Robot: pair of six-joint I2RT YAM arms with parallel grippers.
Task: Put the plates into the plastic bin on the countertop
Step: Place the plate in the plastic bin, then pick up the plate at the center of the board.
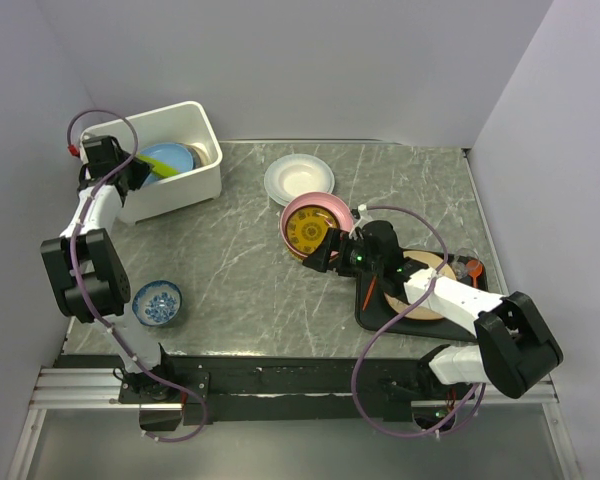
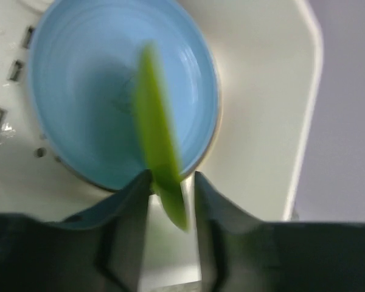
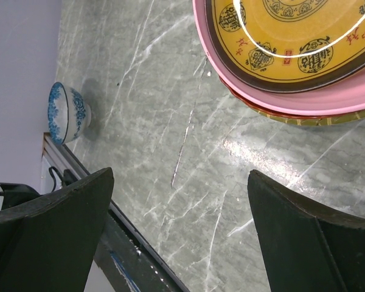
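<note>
Your left claw (image 2: 172, 179) is at the upper left of the top view, over the plastic bin (image 1: 206, 182). The green plate (image 2: 155, 121) stands edge-on between its fingers, blurred. A thin gap shows on one side, and the fingers are opening to let it go. The light blue plate (image 2: 85, 91) lies in the bin behind it, tilted against the wall.

Your right claw (image 3: 179, 176) is spread wide with nothing in it, only bare table (image 1: 240, 260) between the fingers. It sits just beside the plate stack at frame centre: yellow patterned plate (image 3: 292, 24) on top, nested in the pink plate (image 3: 328, 100), more rims showing under that. The white plate (image 1: 298, 178) lies alone just above the stack. The blue-and-white bowl (image 1: 157, 302) is at lower left, well apart from both. The black tray (image 1: 375, 318) at lower right is mostly under the right arm.
</note>
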